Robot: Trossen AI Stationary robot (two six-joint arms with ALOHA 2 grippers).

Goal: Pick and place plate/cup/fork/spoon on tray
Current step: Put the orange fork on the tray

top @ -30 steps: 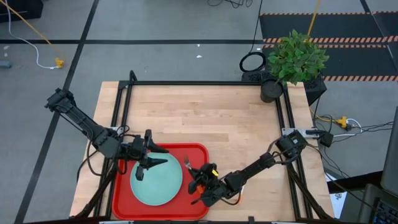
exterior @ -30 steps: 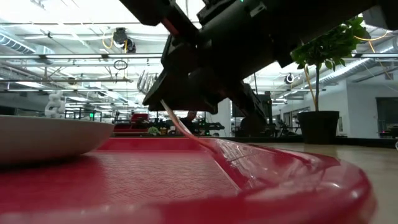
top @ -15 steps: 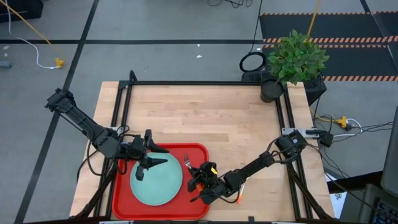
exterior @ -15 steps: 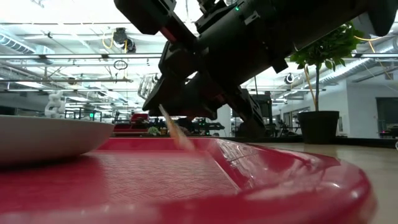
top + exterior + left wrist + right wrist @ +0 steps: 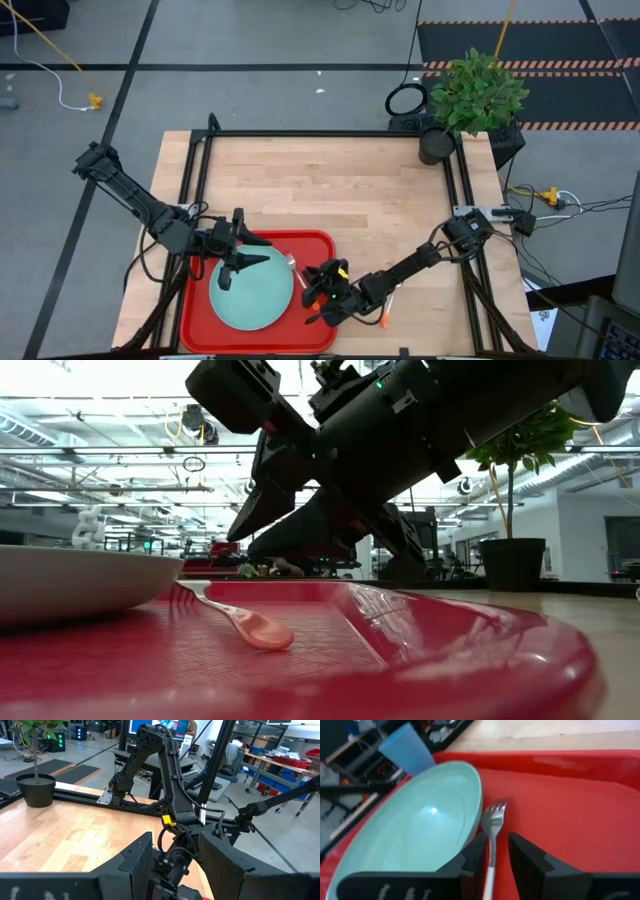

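I see the right pincer hanging low over the red tray, its fingers parted and gripping nothing; through its wrist camera the fork runs straight out ahead of the gap between them, handle end nearest the fingers and the silver tines pointing away. In the low view the fork lies flat on the tray floor just under and in front of that pincer, orange handle tip toward the camera, clear of both fingers. The mint plate sits just to one side of the same pincer, its rim right beside the fork's tines, perhaps touching; I cannot tell which. Beyond the plate from the right pincer, a blue cup shows past the plate's far rim; I cannot tell what it rests on. From above, the plate fills the tray's left half, and the left pincer hovers over its upper edge, fingers spread apart with nothing between them. Looking out past those fingers I see the right arm's wrist facing it, close by. The wooden surface stretches away beyond both pincers, a potted plant at its far right corner.
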